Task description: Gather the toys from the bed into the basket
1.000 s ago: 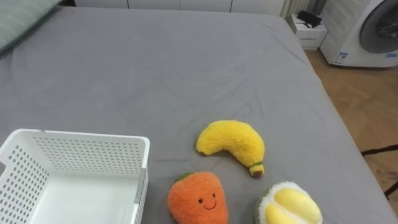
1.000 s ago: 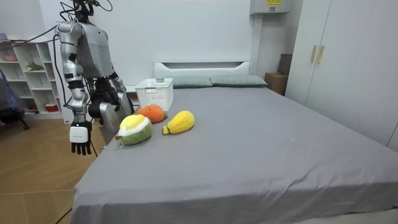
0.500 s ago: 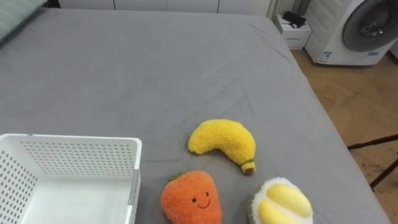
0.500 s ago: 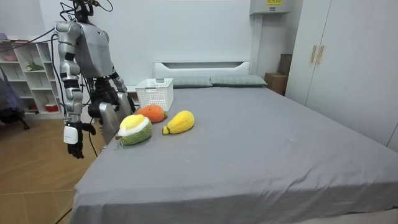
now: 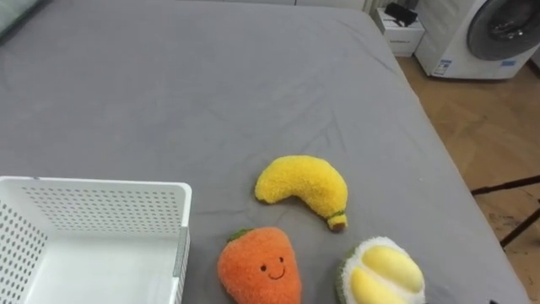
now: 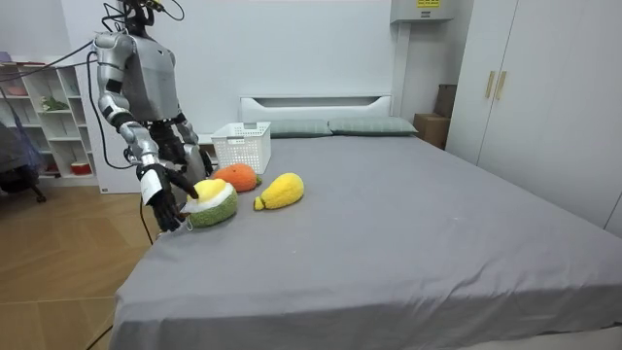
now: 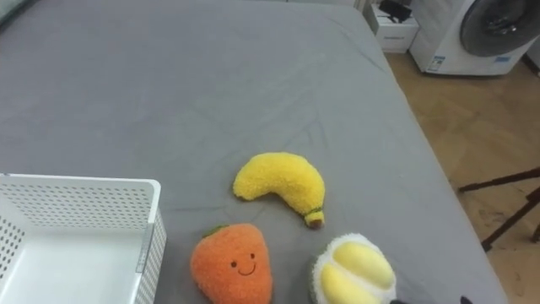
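Observation:
Three plush toys lie on the grey bed (image 5: pixel 211 93): a yellow banana (image 5: pixel 304 187), an orange fruit with a smiling face (image 5: pixel 260 266) and a white-and-yellow durian (image 5: pixel 384 274) at the near edge. A white perforated basket (image 5: pixel 101 203) stands on the bed to their left and holds nothing that I can see. I stand at the bedside by the toys. In the room view my right hand (image 6: pixel 165 199) is raised, fingers straight, just short of the durian (image 6: pixel 214 202) and holding nothing.
Past the bed's right edge are wooden floor, a washing machine (image 5: pixel 498 34), a small white cabinet (image 5: pixel 401 25) and dark tripod legs (image 5: pixel 515 211). Pillows (image 6: pixel 330 126) lie at the headboard. Shelves (image 6: pixel 49 126) stand behind me.
My right arm has swung up from hanging at my side, bringing the hand close to the durian. The eye view has shifted a little; the toys lie as before.

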Available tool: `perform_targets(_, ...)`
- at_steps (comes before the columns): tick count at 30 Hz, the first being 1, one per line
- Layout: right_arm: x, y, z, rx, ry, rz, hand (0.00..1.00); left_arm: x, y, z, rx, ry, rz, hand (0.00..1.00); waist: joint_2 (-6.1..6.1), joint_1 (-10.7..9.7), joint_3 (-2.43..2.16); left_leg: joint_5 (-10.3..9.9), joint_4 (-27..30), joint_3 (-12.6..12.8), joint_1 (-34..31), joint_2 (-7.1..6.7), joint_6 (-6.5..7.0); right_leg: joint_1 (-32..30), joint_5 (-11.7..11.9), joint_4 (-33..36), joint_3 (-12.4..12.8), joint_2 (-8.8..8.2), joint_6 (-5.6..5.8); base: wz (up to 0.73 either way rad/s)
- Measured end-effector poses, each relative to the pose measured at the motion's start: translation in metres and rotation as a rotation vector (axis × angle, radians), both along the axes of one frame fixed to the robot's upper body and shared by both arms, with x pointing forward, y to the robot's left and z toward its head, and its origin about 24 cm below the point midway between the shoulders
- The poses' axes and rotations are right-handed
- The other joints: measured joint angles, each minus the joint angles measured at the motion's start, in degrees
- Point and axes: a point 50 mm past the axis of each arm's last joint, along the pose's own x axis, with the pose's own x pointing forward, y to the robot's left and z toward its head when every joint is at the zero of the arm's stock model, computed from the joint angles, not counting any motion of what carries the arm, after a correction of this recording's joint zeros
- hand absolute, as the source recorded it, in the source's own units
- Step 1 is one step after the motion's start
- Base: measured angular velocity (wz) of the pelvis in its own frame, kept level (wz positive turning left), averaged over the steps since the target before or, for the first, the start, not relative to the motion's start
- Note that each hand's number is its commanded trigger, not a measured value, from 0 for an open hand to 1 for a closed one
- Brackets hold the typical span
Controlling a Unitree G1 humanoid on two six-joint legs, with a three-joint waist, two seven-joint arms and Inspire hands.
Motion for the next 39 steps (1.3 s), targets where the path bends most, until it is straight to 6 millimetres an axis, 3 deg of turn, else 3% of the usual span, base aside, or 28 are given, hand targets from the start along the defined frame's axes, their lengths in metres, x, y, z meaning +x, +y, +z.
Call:
perform_targets(4, 0.018, 0.001, 0.018, -0.071, -0.078, 0.061, 0.00, -0.001, 0.000, 0.000, -0.003, -0.004, 0.004, 0.00, -0.03, 0.67, 0.01, 0.00, 0.00, 0.00, -0.18, -0.02, 0.00, -0.13, 0.00, -0.01, -0.07, -0.02, 0.00, 0.00)
perform_targets(7, 0.034, 0.007, 0.034, -0.123, -0.151, 0.134, 0.00, 0.004, -0.002, 0.000, -0.006, -0.023, 0.003, 0.00, -0.17, 1.13, -0.49, 0.03, 0.07, -0.01, -1.07, -0.02, 0.01, -1.02, 0.10, 0.04, -0.16, -0.05, 0.02, 0.00)
perform_targets(12, 0.051, 0.023, 0.051, -0.146, -0.240, 0.246, 0.00, 0.004, -0.004, -0.001, -0.010, -0.025, 0.004, 0.00, 0.02, 1.36, -0.58, 0.03, 0.05, -0.38, -1.18, -0.07, 0.02, -0.70, 0.13, 0.04, -0.72, -0.11, 0.02, 0.05)
perform_targets(18, 0.056, 0.036, 0.051, -0.127, -0.247, 0.324, 0.00, 0.003, -0.006, -0.001, -0.015, -0.020, -0.003, 0.00, 0.54, 1.44, -0.29, 0.02, 0.24, -1.19, -0.95, -0.14, 0.01, 0.03, 0.11, -0.13, -1.37, -0.24, 0.03, 0.07)
perform_targets(25, 0.059, 0.043, 0.051, -0.132, -0.239, 0.408, 0.00, -0.002, -0.012, -0.003, -0.019, -0.012, -0.015, 0.00, 0.61, 1.67, -0.47, 0.03, 0.30, -1.19, -0.90, -0.16, 0.01, 0.06, 0.11, -0.10, -1.36, -0.24, 0.03, 0.00)
perform_targets(30, 0.058, 0.048, 0.048, -0.100, -0.230, 0.456, 0.00, -0.001, -0.011, -0.002, -0.010, -0.013, -0.014, 0.00, 0.71, 1.67, -0.36, 0.03, 0.30, -1.25, -0.89, -0.14, 0.01, 0.09, 0.11, -0.10, -1.47, -0.24, 0.03, 0.00)
perform_targets(36, 0.050, 0.049, 0.035, -0.036, -0.148, 0.532, 0.00, 0.000, -0.010, -0.002, -0.016, -0.022, -0.017, 0.00, -0.50, 1.47, -0.43, 0.03, 0.31, -1.28, -0.94, -0.16, 0.02, 0.16, 0.11, -0.13, -1.67, -0.31, 0.03, 0.00)
perform_targets(39, 0.047, 0.050, 0.029, -0.041, -0.094, 0.605, 0.00, 0.000, -0.009, -0.001, -0.019, -0.017, -0.019, 0.00, -1.10, 1.30, -0.18, 0.03, 0.37, -1.35, -0.91, -0.15, 0.01, 0.26, 0.11, -0.14, -1.76, -0.31, 0.03, 0.00)
